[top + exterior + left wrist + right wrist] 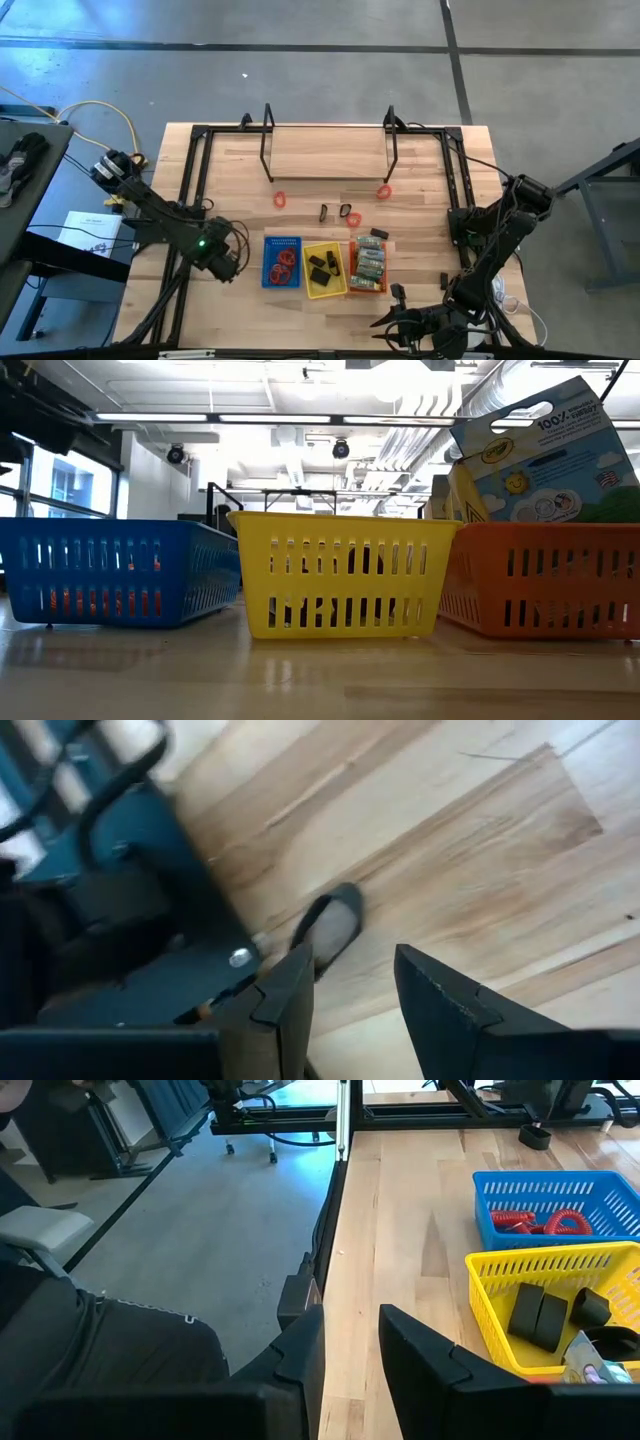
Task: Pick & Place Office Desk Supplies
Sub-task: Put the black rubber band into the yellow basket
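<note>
Supplies (283, 200) loose; box (545, 455) reads "100%"; left pincer (350, 990), right pincer (350, 1345) both parted, empty.

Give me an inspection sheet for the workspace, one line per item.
Surface: wooden table, bare at the left.
Job's things: red loops in blue tray; black pieces in yellow tray; three red loops and black clips loose.
Clutter: nothing seen.
Grippers: left gripper open, empty, near blue tray; right gripper open, empty, at table's front edge.
Cables: yellow cable on floor, left.
Surroundings: papers on floor.
</note>
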